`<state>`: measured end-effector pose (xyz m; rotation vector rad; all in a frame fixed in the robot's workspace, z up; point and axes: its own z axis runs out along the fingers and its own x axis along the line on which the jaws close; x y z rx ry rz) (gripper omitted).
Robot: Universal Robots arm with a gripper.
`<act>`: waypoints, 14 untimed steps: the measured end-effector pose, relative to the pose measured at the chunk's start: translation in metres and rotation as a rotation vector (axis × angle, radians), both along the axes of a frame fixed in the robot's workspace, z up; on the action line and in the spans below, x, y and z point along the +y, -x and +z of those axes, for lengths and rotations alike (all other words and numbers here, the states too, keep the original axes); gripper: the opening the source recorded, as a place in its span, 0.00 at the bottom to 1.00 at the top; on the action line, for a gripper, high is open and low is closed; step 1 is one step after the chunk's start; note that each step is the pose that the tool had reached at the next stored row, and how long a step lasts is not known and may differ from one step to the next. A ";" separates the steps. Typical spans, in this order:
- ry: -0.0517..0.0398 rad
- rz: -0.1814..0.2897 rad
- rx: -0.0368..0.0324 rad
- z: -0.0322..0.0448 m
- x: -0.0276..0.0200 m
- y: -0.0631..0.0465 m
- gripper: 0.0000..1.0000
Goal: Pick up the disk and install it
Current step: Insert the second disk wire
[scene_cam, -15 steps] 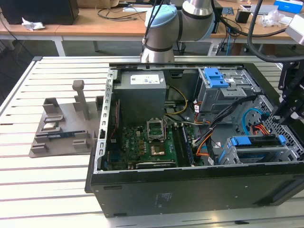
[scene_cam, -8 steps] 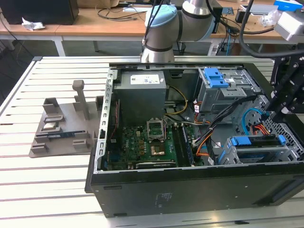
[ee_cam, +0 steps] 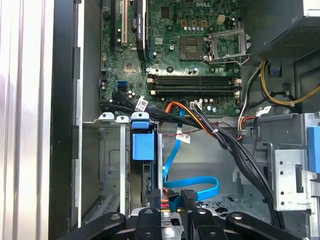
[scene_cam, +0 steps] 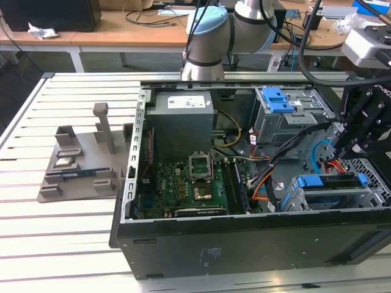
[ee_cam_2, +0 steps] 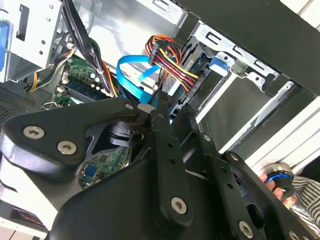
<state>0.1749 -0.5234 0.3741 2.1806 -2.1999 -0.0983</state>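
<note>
The disk [scene_cam: 333, 183] sits in its blue frame inside the lower metal drive cage [scene_cam: 372, 198] at the case's front corner, on the exterior view's right. In the first wrist view it stands edge-on in the cage slot, with the blue frame tab [ee_cam: 142, 145] at the slot's mouth. My gripper [scene_cam: 352, 145] hangs just above and behind that cage. Its black fingers are open with nothing between them in both wrist views [ee_cam_2: 159, 102] [ee_cam: 175, 212]. It is apart from the disk.
Bundles of black, orange and blue cables [ee_cam: 200, 185] run beside the cage under the gripper. An upper drive cage with a blue latch [scene_cam: 278, 99], the power supply [scene_cam: 182, 125] and the motherboard [scene_cam: 195, 183] fill the case. A grey fixture [scene_cam: 79, 162] stands on the slatted table.
</note>
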 end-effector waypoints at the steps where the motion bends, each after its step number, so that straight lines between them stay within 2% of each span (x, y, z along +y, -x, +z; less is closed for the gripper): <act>1: -0.0005 0.000 0.0000 0.0000 0.0000 0.000 0.30; 4: -0.0023 0.000 0.0000 -0.0001 0.0000 0.000 0.29; 6: -0.0039 0.000 0.0000 -0.0001 0.0000 0.000 0.16; 9: -0.0052 0.000 0.0000 -0.0001 0.0000 0.000 0.16; 11: -0.0011 0.000 -0.0001 -0.0009 -0.0034 0.000 0.16; 14: -0.0008 0.000 0.0001 -0.0053 -0.0093 0.001 0.16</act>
